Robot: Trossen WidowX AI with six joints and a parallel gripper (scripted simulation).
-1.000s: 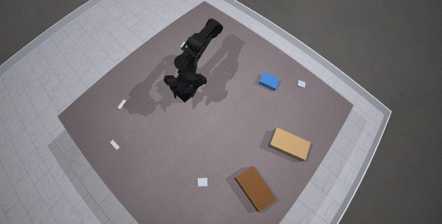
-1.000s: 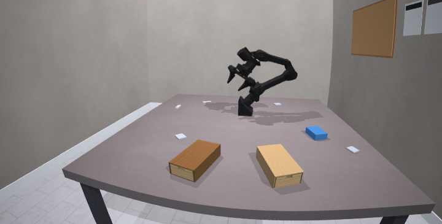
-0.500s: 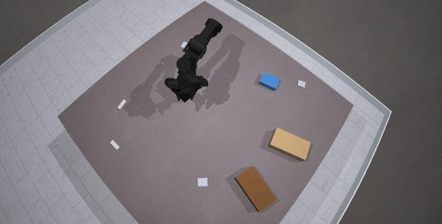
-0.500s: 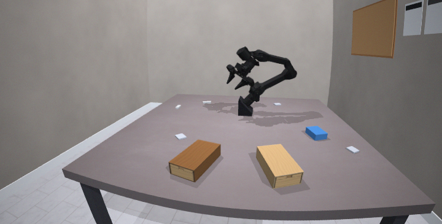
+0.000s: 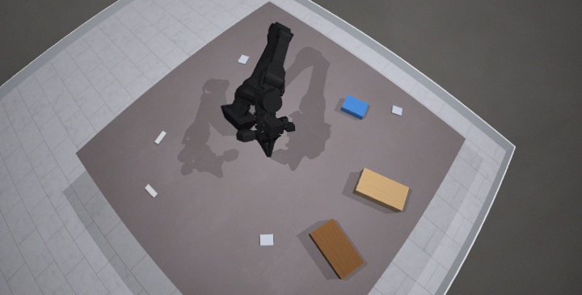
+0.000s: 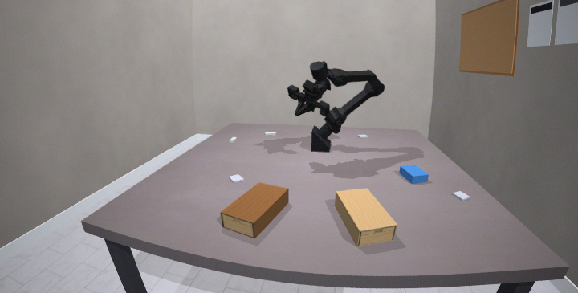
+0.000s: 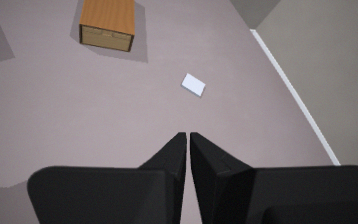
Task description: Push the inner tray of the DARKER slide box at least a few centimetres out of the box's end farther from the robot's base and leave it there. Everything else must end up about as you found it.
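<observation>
Seen from the top, your gripper hangs over the table with its fingers drawn together into one point and nothing between them; the darker slide box lies well beyond the fingertips, across the table, and the lighter slide box sits near it, both well apart from the fingers. A blue block lies off to one side of the arm. In the exterior view you see the gripper held high above the table, tips angled down, with the darker slide box near the front edge, its tray face flush with the box end. At the wrist, your fingers stand almost touching, the darker slide box far ahead of them and a white tile nearer.
</observation>
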